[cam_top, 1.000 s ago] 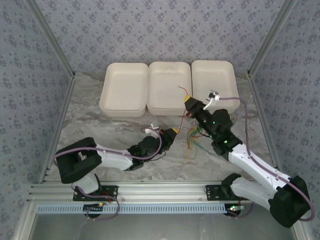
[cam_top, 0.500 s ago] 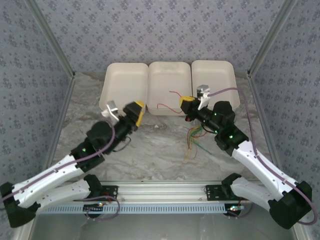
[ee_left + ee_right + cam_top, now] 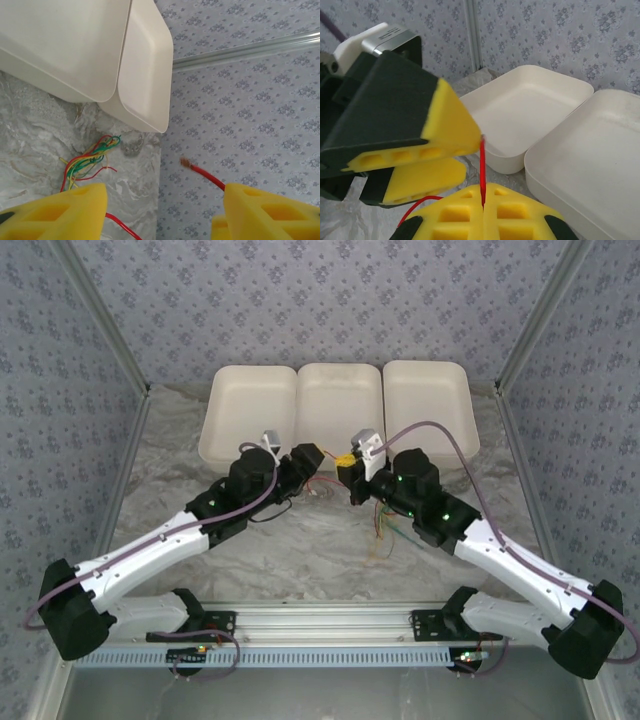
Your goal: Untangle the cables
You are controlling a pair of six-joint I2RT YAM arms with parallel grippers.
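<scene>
Three white trays stand in a row, edge to edge, along the far side of the marbled table (image 3: pixel 300 550): left tray (image 3: pixel 248 420), middle tray (image 3: pixel 340 405) and right tray (image 3: pixel 428 400). Contents: the interiors are bare white as seen from above. The near rim of the middle tray is partly covered by the two grippers, which meet just in front of it. The cables are a loose bundle (image 3: pixel 92 156) of red, green and yellow strands. It lies on the table outside every tray, near the front corners where the middle and right trays meet, and in the top view it sits partly under the right arm. One strand, the red cable (image 3: pixel 482 170), is lifted off the table and runs out of the right gripper (image 3: pixel 483 192) toward the left one. That gripper's yellow pads are pressed together, pinching the strand between them. The left gripper (image 3: pixel 165 200) sits just beside the right one, its yellow pads set well apart and gripping nothing. The red cable's bare copper tip hangs in the gap, and the strand runs to the pad at the right of the left wrist view. Whether it touches that pad cannot be told. A second red loop passes close under the other pad.
</scene>
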